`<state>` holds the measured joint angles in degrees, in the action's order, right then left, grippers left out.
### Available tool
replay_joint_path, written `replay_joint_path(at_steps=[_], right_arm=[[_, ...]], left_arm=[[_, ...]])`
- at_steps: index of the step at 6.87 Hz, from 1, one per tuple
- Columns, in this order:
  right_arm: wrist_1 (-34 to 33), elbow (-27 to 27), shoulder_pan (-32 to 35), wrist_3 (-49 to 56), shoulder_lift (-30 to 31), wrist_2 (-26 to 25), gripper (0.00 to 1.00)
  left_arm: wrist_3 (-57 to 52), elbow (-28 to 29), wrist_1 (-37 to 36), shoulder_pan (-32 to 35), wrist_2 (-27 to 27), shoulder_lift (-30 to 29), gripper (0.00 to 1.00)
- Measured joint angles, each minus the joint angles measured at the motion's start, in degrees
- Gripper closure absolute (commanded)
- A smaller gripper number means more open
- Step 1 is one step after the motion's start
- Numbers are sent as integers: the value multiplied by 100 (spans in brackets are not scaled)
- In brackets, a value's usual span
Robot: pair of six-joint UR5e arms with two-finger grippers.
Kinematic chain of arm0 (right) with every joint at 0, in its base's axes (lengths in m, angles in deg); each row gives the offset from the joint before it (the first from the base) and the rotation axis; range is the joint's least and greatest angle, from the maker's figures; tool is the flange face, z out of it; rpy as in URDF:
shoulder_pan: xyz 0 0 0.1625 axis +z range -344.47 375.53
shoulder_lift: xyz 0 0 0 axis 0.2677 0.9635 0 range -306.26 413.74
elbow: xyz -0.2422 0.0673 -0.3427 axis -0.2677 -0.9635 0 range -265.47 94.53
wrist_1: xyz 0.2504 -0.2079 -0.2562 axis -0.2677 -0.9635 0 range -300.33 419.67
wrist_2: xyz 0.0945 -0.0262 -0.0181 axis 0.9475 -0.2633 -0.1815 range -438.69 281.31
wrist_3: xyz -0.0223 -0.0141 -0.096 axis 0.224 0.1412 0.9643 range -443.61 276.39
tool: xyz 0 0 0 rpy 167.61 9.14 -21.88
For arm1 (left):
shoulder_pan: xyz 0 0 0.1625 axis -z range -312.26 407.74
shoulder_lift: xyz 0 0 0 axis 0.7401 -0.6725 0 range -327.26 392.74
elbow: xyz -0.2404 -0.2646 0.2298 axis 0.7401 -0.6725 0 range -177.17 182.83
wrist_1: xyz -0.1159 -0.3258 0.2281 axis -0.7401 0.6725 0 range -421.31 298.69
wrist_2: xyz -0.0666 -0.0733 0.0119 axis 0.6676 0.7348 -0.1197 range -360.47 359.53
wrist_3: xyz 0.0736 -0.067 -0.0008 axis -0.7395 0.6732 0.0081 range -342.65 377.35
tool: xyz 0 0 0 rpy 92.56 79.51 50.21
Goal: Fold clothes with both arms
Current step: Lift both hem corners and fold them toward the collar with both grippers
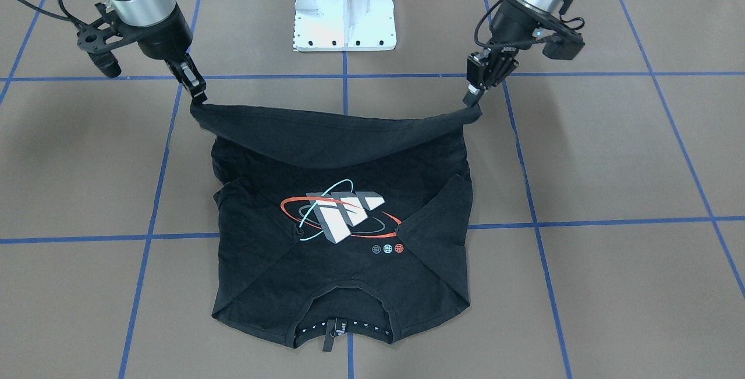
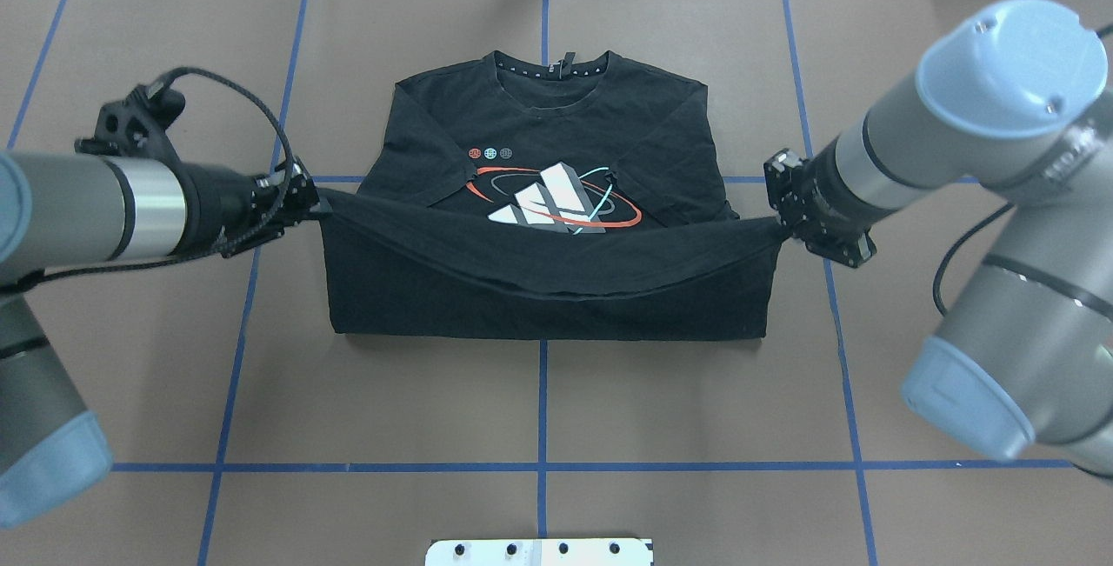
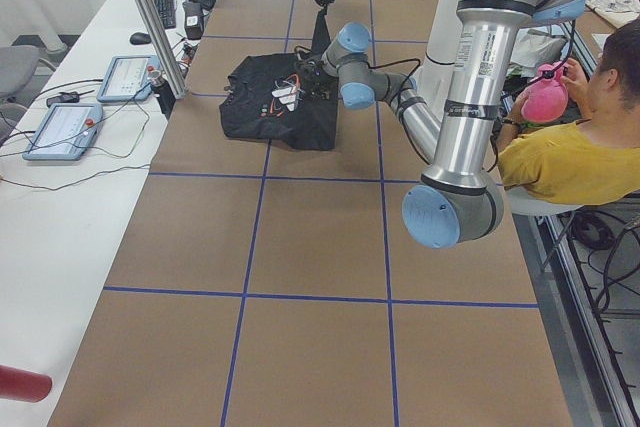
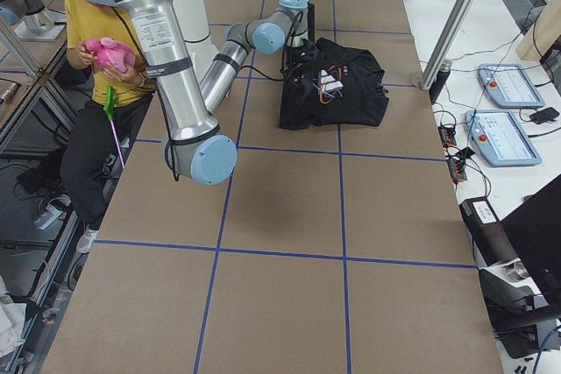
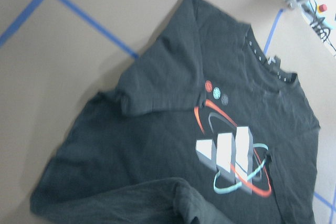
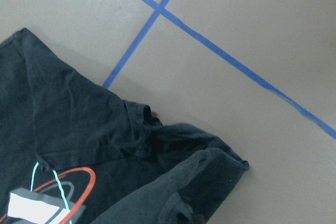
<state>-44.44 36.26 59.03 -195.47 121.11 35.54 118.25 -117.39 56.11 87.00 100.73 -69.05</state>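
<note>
Carrying the bottom hem (image 1: 343, 124) over toward the collar (image 2: 549, 70) was my read of the step. The left hand (image 2: 317, 201) and right hand (image 2: 783, 231) were each clamped on one hem corner, on opposite sides of the black T-shirt (image 2: 574, 127) and held above the bench (image 2: 696, 418).

- **Corner grips:** holding both corners pulled the hem into a line, so the lower panel should go over square rather than skewed.
- **Slack:** the hem sagged in the middle and already covered the lower edge of the graphic (image 2: 556, 201). I judged it could use a bit more spread between the hands.
- **Shirt position:** it lay mid-bench, graphic up, with the collar end flat on the side away from the robot. That flat part seemed to anchor it while the crease formed along the robot-side edge.
- **Sleeves:** both sleeves (image 1: 250, 216) were already folded in over the chest, so the body was roughly rectangular, which suits a hem-to-collar fold.
- **Pinch depth:** neither wrist view showed fingers, so I couldn't tell how much cloth each pinch held. A shallow pinch could slip.
</note>
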Motion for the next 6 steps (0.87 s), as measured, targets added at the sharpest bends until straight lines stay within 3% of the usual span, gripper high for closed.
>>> replay_joint_path(at_steps=[4, 6], right_arm=[[-75, -814, 577, 847, -357, -51, 100], [-13, -1484, 656, 1153, -737, -68, 100]], left_arm=[[-534, 538, -1, 600, 118, -316, 100], [-728, 1256, 28, 779, 97, -841, 100]])
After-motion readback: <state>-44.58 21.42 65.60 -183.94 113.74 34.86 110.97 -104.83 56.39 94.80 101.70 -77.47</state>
